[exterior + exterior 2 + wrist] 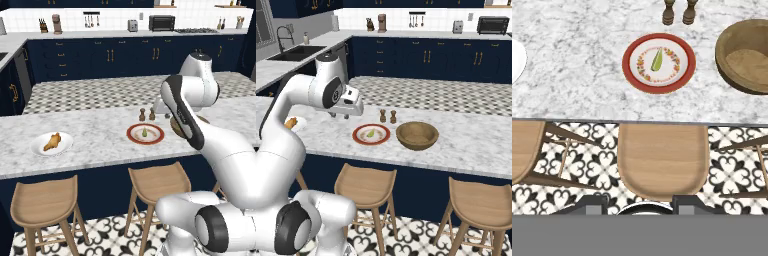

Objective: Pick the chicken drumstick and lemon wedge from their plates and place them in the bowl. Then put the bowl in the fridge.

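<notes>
The golden-brown chicken drumstick (52, 142) lies on the plain white plate (64, 148) at the counter's left. On the red-rimmed plate (659, 62) rests the pale green lemon wedge (657, 60), just right of centre. The wooden bowl (417, 135) stands empty right of that plate. My gripper (639, 205) hangs high above the counter's front edge, nearer the stools than the plates. It is open, with nothing between its fingertips (592, 204). In the right base view the gripper (340, 116) hovers left of the red-rimmed plate (371, 134). The fridge is out of view.
Two small brown pepper shakers (668, 12) stand just behind the red-rimmed plate. Wooden stools (662, 160) sit under the counter's front edge. Navy cabinets (100, 57) and a far counter with a toaster oven (161, 23) line the back wall.
</notes>
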